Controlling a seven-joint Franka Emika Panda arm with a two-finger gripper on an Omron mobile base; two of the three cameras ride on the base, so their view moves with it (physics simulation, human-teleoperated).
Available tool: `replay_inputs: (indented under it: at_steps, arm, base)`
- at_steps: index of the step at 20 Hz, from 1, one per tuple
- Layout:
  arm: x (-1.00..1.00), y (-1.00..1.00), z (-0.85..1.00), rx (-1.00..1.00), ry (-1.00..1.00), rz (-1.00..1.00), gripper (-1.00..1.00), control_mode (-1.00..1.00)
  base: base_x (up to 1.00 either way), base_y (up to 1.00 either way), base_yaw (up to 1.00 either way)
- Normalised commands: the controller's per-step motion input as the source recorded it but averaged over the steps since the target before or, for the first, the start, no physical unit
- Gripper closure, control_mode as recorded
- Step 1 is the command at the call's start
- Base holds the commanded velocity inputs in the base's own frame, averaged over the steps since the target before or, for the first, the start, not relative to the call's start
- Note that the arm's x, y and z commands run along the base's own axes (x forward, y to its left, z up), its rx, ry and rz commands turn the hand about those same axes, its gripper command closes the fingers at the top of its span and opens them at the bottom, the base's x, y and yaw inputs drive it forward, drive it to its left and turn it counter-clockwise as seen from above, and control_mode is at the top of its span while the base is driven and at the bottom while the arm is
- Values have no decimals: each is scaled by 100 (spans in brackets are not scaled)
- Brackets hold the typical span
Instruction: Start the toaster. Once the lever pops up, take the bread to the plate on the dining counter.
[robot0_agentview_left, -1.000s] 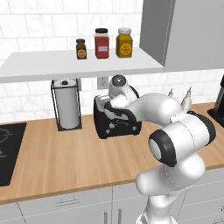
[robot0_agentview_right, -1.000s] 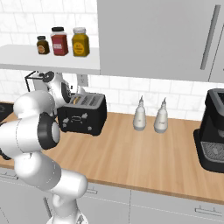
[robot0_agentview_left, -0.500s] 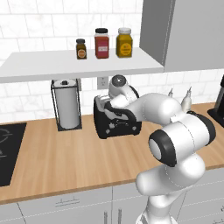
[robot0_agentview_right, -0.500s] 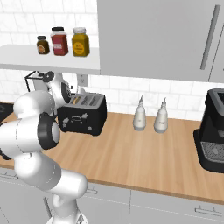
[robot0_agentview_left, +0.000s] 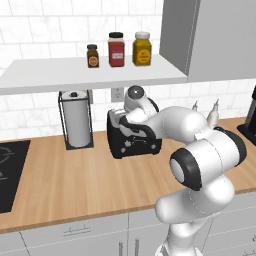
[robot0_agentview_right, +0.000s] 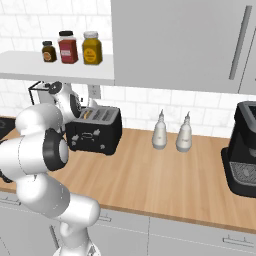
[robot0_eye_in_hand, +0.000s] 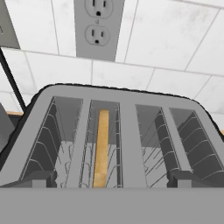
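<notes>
The toaster (robot0_agentview_left: 134, 141) is seen on the table (robot0_agentview_left: 75, 180) by the wall. The bread (robot0_eye_in_hand: 101, 148) is held upright in its second slot. The fingers (robot0_eye_in_hand: 180, 178) are spread apart above it.

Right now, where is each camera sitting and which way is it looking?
Left base view: behind the arm on its left, facing the tiled wall; the white arm rises at lower right toward the toaster.
Right base view: behind on the right, same counter; the arm rises at lower left.
Hand view: just above the toaster, looking into its slots at the bread; dark end effector fingertips at the bottom.
Both base views share the toaster and three shelf jars.
</notes>
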Motion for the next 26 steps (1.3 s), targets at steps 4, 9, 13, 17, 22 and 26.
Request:
replay_inputs:
  at_steps: [4, 9, 13, 17, 22, 26]
  arm:
    - [0, 0, 0, 0, 0, 0, -100, -100]
    - [0, 0, 0, 0, 0, 0, -100, -100]
    - [0, 0, 0, 0, 0, 0, -100, -100]
    - [0, 0, 0, 0, 0, 0, -100, -100]
    - [0, 0, 0, 0, 0, 0, -100, -100]
    - [0, 0, 0, 0, 0, 0, -100, -100]
  base:
    - [0, 0, 0]
    - [0, 0, 0]
    - [0, 0, 0]
    - [0, 0, 0]
    - [0, 0, 0]
    - [0, 0, 0]
